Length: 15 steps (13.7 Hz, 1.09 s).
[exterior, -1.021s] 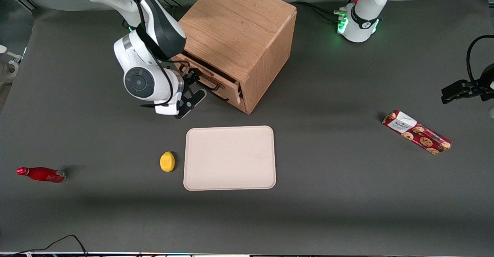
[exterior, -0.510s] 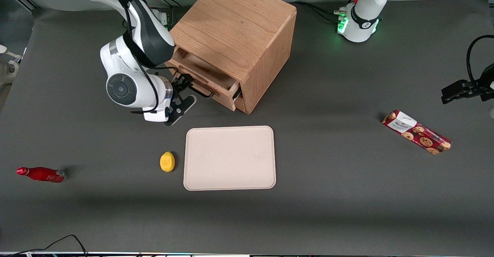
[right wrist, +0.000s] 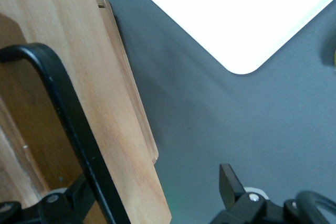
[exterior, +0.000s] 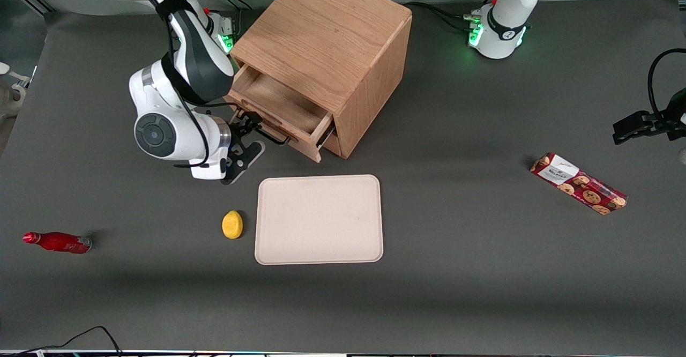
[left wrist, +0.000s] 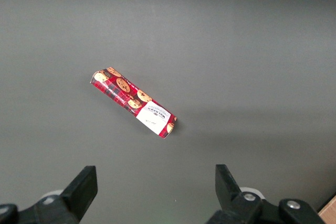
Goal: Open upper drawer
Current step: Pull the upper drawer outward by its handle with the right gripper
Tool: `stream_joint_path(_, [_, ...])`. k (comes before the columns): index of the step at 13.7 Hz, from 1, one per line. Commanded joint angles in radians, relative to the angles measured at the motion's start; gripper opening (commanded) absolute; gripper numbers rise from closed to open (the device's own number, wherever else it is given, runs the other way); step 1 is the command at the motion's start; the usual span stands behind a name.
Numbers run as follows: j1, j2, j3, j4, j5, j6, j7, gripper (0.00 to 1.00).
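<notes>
The wooden cabinet [exterior: 327, 35] stands at the back of the table. Its upper drawer [exterior: 278, 102] is pulled well out, and its bare wooden inside shows. The dark bar handle [exterior: 269, 135] runs along the drawer's front. My right gripper [exterior: 247, 127] is at that handle, in front of the drawer. In the right wrist view the drawer front [right wrist: 58, 30] and the handle [right wrist: 63, 108] fill much of the frame. The gripper [right wrist: 152, 187] is open, fingers wide apart, with the handle bar close against one finger. The lower drawer is mostly hidden under the upper one.
A beige tray [exterior: 319, 219] lies nearer the front camera than the cabinet, with a yellow lemon [exterior: 232, 224] beside it. A red bottle [exterior: 56, 242] lies toward the working arm's end. A cookie box [exterior: 579, 184] lies toward the parked arm's end, also in the left wrist view [left wrist: 134, 102].
The upper drawer has slid from slightly open to well out of the cabinet. My gripper has moved with the handle, away from the cabinet and toward the front camera.
</notes>
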Motion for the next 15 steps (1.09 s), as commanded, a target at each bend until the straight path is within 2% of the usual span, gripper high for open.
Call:
stream_joint_path(1, [-0.028,0.027,0.004,0.047,-0.025,-0.004,-0.049,1.0])
stream_joint_path(8, [-0.066,0.034,0.004,0.075,-0.07,0.011,-0.106,1.0])
stream_joint_path(15, [-0.102,0.055,0.004,0.101,-0.075,0.026,-0.169,1.0])
